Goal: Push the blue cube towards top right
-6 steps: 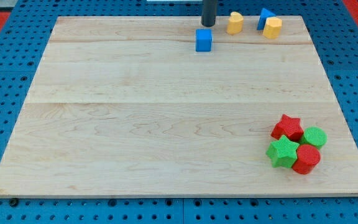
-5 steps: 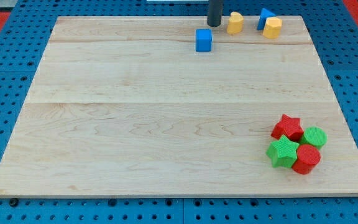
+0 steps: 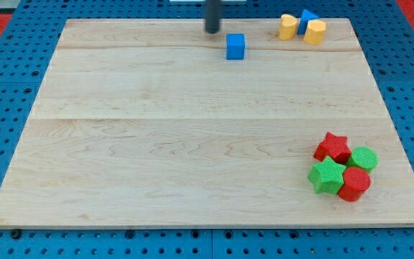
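Broadly, the pale wooden worktop fills most of the view, lying on a blue perforated base. Near the view's top, left of centre-right, the straight dark rod comes down to my tip; this tool has no jaws, so it holds nothing. My tip stands just to the upper left of the blue cube, close to it but apart.

At the view's bottom right sits a tight cluster: a red star block, a green star block, a red rounded block and a green round block, touching one another.

At the top right, a yellow block, a blue block of unclear shape and a second yellow block huddle together.
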Action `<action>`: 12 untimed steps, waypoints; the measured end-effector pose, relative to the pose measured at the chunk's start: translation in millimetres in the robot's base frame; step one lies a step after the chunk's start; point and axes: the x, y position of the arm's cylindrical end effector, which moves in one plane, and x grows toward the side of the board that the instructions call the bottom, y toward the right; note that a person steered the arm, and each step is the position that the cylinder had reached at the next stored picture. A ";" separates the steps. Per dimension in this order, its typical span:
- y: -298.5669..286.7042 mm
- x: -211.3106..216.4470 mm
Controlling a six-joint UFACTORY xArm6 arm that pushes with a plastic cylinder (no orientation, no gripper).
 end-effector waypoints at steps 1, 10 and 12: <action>-31.6 23.3; 84.1 62.3; 120.3 62.3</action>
